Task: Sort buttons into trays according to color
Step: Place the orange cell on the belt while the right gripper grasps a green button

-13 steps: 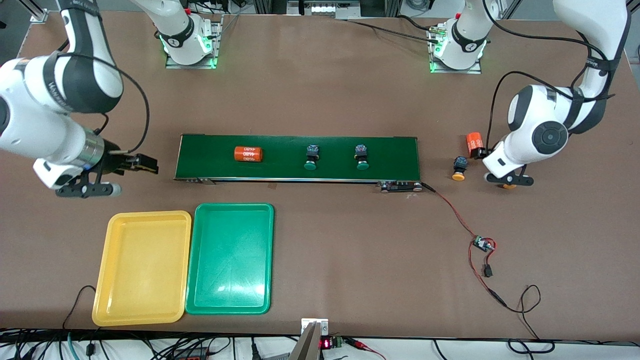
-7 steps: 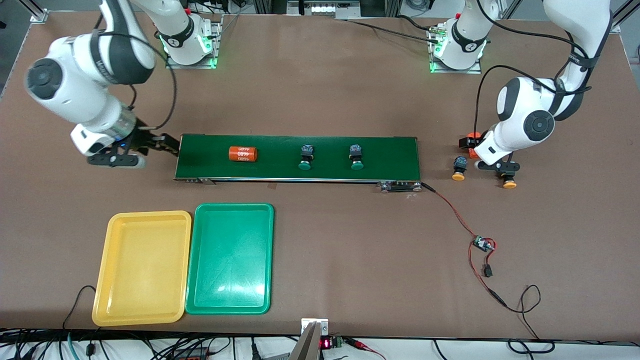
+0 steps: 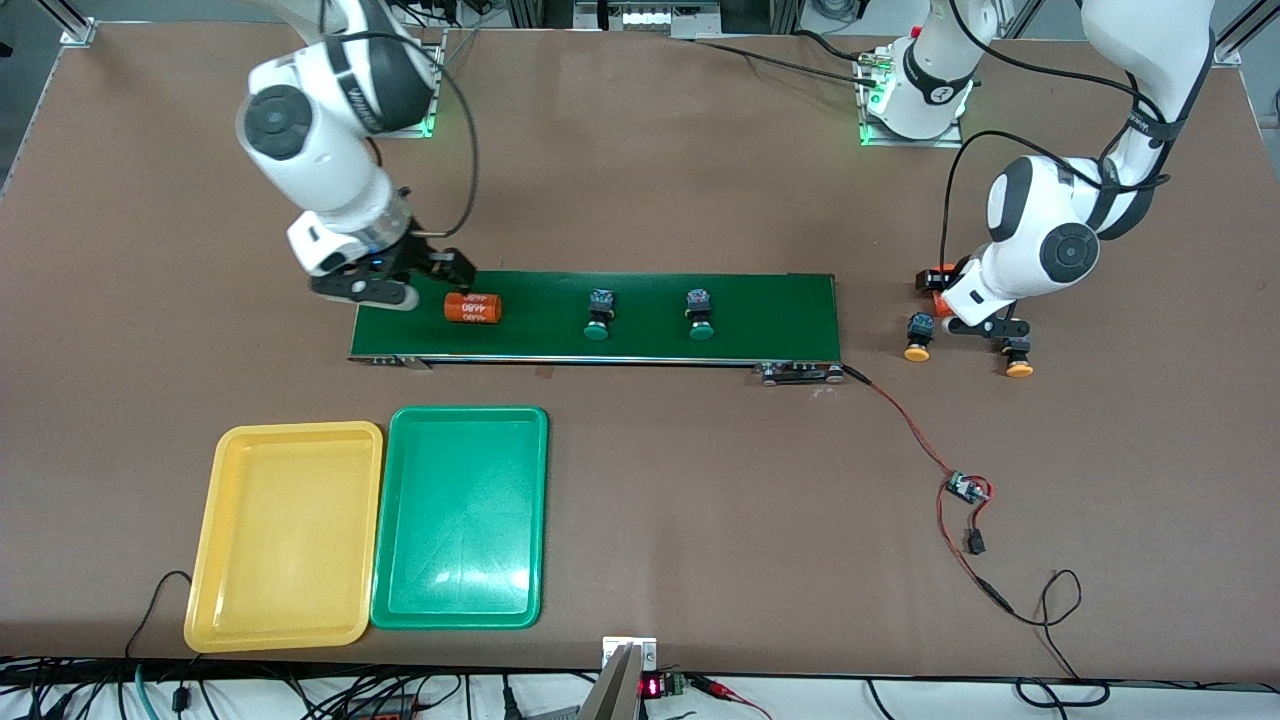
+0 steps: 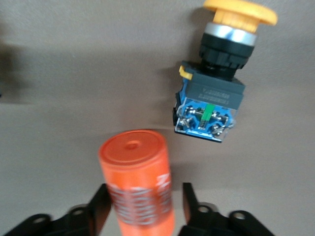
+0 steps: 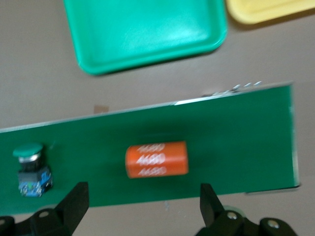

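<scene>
Two green-capped buttons (image 3: 598, 315) (image 3: 699, 314) lie on the dark conveyor belt (image 3: 780, 310); one of them (image 5: 30, 167) also shows in the right wrist view. Two yellow-orange-capped buttons (image 3: 917, 338) (image 3: 1018, 358) lie on the table off the belt's end by the left arm. My left gripper (image 3: 938, 290) (image 4: 145, 189) is low beside them, straddling an orange cylinder (image 4: 138, 182) (image 3: 943, 271): one finger touches it, a narrow gap shows at the other. One yellow button (image 4: 219, 83) lies just ahead. My right gripper (image 3: 440, 265) (image 5: 143, 191) hangs open over the belt's other end.
A second orange cylinder (image 3: 472, 308) (image 5: 156, 159) lies on the belt under the right gripper. The yellow tray (image 3: 285, 535) and green tray (image 3: 460, 515) sit side by side nearer the front camera. A red-black wire with a small board (image 3: 965, 488) trails from the belt.
The right arm swung from the table's end to over the belt's end. The belt's cylinder and green buttons drifted toward the right arm's end. The left gripper shifted slightly around its cylinder.
</scene>
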You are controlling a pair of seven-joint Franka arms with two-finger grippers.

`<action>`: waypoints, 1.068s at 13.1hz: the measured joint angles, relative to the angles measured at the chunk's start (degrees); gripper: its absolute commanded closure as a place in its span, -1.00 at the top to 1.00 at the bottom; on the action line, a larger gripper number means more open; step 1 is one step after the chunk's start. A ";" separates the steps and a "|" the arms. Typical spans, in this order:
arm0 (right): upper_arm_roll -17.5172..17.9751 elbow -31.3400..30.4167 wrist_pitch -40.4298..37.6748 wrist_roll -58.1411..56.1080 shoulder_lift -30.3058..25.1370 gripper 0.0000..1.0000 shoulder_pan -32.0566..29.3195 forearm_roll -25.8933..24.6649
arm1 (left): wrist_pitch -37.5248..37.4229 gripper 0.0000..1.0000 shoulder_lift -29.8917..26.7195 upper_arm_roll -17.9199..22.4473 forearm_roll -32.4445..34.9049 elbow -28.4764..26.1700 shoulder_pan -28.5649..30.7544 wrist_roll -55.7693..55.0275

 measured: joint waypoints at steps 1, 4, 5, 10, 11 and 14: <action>0.01 0.00 0.51 0.43 1.00 1.00 1.54 0.00 | 0.09 -0.25 0.21 0.13 -0.06 0.04 -0.01 0.05; -0.01 0.17 2.56 0.71 3.31 1.00 3.41 -0.01 | -0.91 -0.26 -0.34 0.69 -0.08 0.70 0.00 0.05; -0.01 0.39 2.73 0.71 3.89 1.00 3.85 -0.01 | -3.60 -0.25 -1.07 0.77 -0.08 1.74 0.00 0.05; -0.01 4.44 3.77 0.70 8.52 1.00 8.09 -0.69 | -18.72 -0.25 -4.65 -0.62 -0.22 12.74 -0.73 0.05; -0.01 5.23 3.80 0.72 9.37 1.00 8.60 -0.70 | -18.79 -0.25 -4.58 -2.48 -0.53 14.16 -1.30 -0.39; -0.16 6.03 3.82 1.24 10.53 1.00 8.75 -0.71 | -18.68 -0.24 -3.52 -11.13 -1.33 17.39 -3.85 -8.61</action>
